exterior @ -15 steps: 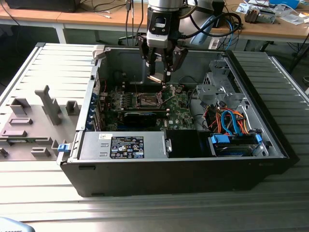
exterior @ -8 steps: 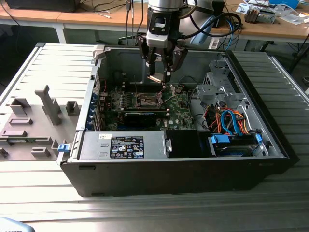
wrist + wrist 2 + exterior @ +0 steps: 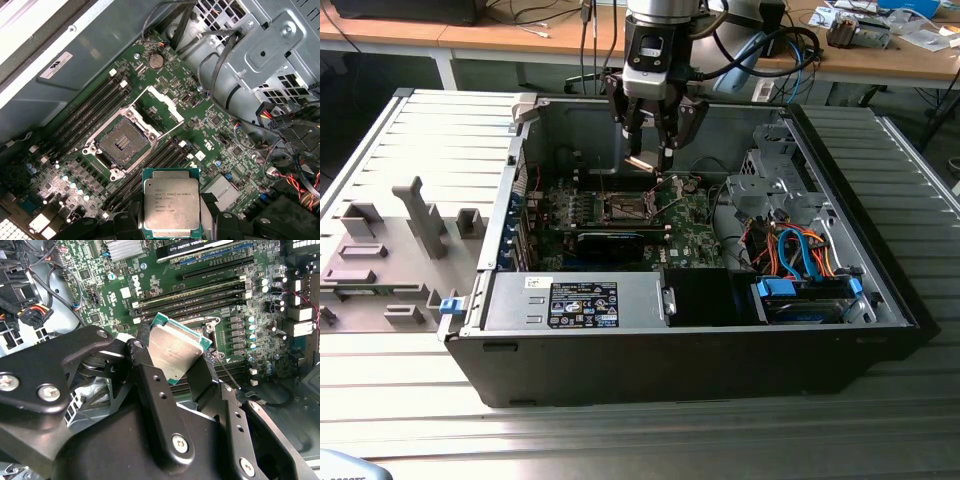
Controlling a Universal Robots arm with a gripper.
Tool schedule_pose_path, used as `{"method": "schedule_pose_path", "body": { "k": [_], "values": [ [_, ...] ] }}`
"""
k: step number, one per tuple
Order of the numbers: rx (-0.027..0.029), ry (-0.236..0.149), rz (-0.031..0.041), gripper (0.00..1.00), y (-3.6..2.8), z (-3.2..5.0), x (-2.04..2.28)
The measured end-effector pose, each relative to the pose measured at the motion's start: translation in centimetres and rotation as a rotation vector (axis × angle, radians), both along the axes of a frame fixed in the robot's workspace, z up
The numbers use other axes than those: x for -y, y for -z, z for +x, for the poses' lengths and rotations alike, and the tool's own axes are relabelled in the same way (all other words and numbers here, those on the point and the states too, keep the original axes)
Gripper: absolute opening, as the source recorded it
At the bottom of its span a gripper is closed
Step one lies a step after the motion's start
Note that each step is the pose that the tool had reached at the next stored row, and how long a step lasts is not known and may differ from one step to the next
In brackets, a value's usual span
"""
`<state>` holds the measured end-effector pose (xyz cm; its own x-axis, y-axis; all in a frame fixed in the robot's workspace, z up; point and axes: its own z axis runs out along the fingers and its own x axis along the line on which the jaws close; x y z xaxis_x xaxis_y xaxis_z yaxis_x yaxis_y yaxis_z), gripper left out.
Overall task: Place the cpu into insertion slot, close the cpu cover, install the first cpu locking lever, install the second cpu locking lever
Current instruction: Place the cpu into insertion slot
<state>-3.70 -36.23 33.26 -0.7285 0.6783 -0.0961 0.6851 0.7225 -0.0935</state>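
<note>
My gripper [image 3: 648, 150] hangs inside the open computer case, shut on the cpu [image 3: 640, 160]. The cpu [image 3: 171, 202] is a square chip with a silvery top and green edge, pinched on two opposite sides by black fingers [image 3: 150, 375]. It is held in the air, apart from the green board. The insertion slot [image 3: 122, 142], a square socket with a dark centre and metal rim, lies open and empty beside the chip. The cpu cover [image 3: 161, 102], a thin metal frame, stands flipped up at the socket's right side. In the second wrist view the cpu [image 3: 177, 347] is tilted above the board.
Memory slots [image 3: 95, 107] flank the socket. A black graphics card [image 3: 610, 242] lies in front of it. A metal drive cage [image 3: 770, 180] with coloured cables [image 3: 790, 250] fills the exterior view's right. The case wall [image 3: 580, 125] rises behind. A grey fixture tray [image 3: 390, 250] sits outside, left.
</note>
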Motion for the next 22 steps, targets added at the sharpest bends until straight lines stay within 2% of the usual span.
{"method": "schedule_pose_path", "body": {
  "k": [22],
  "values": [
    [0.0,0.02,-0.0047,0.54,0.05,0.0,0.0]
  ]
}}
